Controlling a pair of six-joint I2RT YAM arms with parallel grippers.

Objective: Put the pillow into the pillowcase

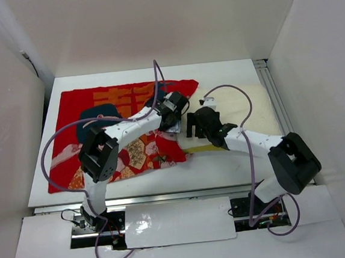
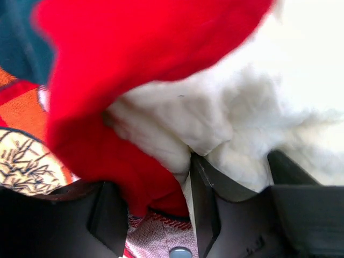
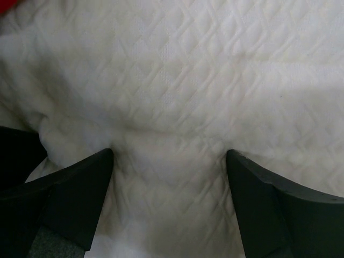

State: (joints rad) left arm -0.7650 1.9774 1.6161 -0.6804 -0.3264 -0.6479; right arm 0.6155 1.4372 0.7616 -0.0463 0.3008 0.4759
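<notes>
Left gripper (image 2: 153,177): fingers half-closed around the red hem of the pillowcase (image 2: 134,48); whether they grip it cannot be told.
Right gripper (image 3: 169,156): fingers wide apart, tips on the pillow (image 3: 177,80).

We see the pillow (image 3: 183,80) as soft quilted cloth, matt and dimpled; the pillowcase (image 2: 145,43) is smooth printed fabric; the right hand (image 3: 169,154) has matt black plastic fingers (image 3: 64,199).
</notes>
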